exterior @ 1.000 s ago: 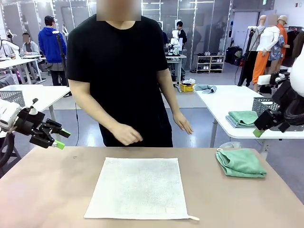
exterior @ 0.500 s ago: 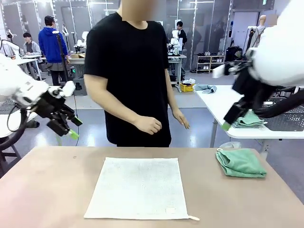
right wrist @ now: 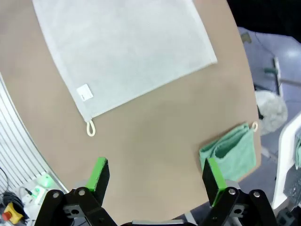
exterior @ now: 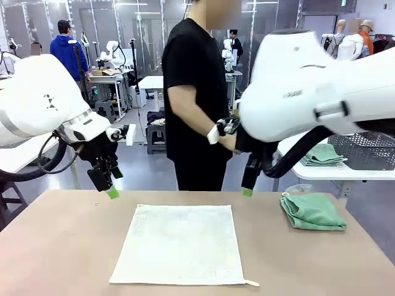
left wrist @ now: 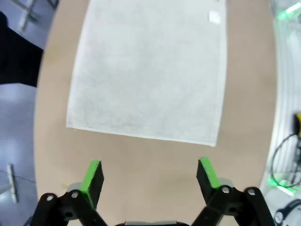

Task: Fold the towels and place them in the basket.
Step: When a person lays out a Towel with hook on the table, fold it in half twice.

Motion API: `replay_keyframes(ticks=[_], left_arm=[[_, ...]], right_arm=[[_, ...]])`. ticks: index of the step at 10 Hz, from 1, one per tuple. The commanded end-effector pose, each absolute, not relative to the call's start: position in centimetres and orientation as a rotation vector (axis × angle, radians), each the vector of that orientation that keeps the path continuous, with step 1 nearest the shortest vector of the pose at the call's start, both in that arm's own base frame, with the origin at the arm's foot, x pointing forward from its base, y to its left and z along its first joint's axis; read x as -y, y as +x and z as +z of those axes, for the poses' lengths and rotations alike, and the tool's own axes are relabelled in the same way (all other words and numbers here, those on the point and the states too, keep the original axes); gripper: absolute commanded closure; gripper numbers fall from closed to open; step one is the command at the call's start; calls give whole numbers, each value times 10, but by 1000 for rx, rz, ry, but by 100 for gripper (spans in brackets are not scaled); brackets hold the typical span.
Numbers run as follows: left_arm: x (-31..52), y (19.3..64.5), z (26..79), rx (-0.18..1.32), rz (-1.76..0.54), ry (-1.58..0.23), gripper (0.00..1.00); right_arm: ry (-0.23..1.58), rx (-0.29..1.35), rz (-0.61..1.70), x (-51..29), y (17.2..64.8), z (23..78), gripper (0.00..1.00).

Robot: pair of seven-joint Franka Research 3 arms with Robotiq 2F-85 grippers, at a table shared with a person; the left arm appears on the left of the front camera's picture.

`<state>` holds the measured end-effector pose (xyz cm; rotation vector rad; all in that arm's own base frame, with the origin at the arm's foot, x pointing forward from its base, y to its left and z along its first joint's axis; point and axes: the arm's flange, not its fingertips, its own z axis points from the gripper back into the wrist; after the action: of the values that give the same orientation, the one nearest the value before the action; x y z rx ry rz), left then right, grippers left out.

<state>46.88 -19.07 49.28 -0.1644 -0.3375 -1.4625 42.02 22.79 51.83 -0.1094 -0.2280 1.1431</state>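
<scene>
A cream-white towel [exterior: 182,243] lies flat and unfolded at the table's middle. It also shows in the left wrist view, towel [left wrist: 150,70], and the right wrist view, towel [right wrist: 122,52]. A mint green towel [exterior: 311,211] lies folded at the table's right, green towel [right wrist: 230,153]. My left gripper [exterior: 108,185] hangs open above the table just left of the white towel's far left corner, left gripper [left wrist: 150,169]. My right gripper [exterior: 248,185] hangs open just right of the far right corner, right gripper [right wrist: 156,172]. Both hold nothing. A dark grey lattice basket [exterior: 364,150] stands on the white table at the right.
A person in a black shirt [exterior: 194,92] stands at the far side, turned sideways. Folded green cloths [exterior: 321,154] lie beside the basket on the neighbouring table [exterior: 296,160]. Bare tabletop [exterior: 55,246] surrounds the white towel.
Both arms have swung in from the sides and come down near the white towel's far corners. The person has stepped right and turned sideways. The towels have not moved.
</scene>
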Motion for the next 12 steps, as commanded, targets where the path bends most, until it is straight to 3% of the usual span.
replay_keyframes(ticks=[1, 10, 12], left_arm=[[196, 466, 494, 290, -1489, -116, 0], [200, 462, 487, 292, -1518, -120, 0], [225, 446, 480, 282, -1631, -97, 0]], right_arm=[[-151, 195, 1249, -245, 428, 514, 0], [-124, 189, 1245, -260, 427, 500, 0], [-123, 243, 1327, -265, 416, 494, 0]])
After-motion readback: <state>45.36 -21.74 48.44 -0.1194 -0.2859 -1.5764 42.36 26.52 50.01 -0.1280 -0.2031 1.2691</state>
